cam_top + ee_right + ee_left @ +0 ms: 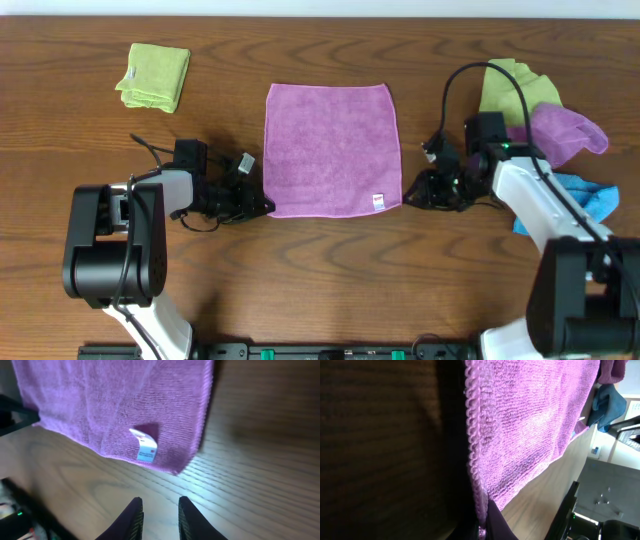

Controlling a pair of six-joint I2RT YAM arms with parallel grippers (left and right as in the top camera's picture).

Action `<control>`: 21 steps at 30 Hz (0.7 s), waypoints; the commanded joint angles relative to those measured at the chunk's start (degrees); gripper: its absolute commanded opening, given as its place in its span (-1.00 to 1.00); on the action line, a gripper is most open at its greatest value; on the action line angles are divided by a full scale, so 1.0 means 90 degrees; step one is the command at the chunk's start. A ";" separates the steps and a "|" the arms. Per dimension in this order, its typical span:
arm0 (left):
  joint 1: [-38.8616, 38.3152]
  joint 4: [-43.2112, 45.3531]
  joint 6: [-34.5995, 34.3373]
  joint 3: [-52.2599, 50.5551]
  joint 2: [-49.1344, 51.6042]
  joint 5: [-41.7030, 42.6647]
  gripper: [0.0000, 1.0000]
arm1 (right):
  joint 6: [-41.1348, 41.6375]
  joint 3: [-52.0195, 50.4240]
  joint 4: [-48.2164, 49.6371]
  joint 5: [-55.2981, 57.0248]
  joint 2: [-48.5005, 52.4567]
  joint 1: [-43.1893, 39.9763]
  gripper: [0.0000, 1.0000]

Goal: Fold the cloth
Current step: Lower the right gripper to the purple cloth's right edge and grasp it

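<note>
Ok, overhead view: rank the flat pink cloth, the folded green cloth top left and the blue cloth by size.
1. Pink cloth, clearly largest.
2. Folded green cloth and blue cloth: unsure, since the right arm hides part of the blue one.

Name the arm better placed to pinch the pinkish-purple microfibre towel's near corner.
Left, probably: the left end effector sits at a near corner of the pinkish-purple microfibre towel; the right end effector hangs open over bare wooden table, short of the tagged corner.

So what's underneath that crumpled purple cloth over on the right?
The purple cloth seems to lie partly over a lime-green cloth, whose upper part sticks out. A blue cloth shows just below it. How far either runs underneath is covered.
</note>
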 commanded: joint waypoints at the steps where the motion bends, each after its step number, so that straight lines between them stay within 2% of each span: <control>1: -0.0027 0.0022 0.0097 -0.0029 0.0083 -0.0257 -0.89 | -0.0121 -0.0219 0.0095 -0.0607 0.0238 0.0041 -0.52; 4: -0.0027 0.0022 0.0097 -0.0029 0.0083 -0.0257 -0.88 | -0.0112 -0.0580 0.0461 -0.0896 0.0355 -0.0095 -0.49; 13: -0.0027 0.0024 0.0097 -0.0029 0.0083 -0.0257 -0.88 | 0.0517 -0.1137 0.1630 -0.1175 0.0357 -0.0379 -0.22; 17: -0.0027 0.0022 0.0097 -0.0029 0.0083 -0.0257 -0.88 | 0.1064 -0.1144 0.2057 -0.1078 0.0401 -0.0381 -0.18; 21: -0.0027 0.0022 0.0097 -0.0029 0.0083 -0.0257 -0.88 | 0.1139 -0.1144 0.2069 -0.1081 0.0573 -0.0374 -0.17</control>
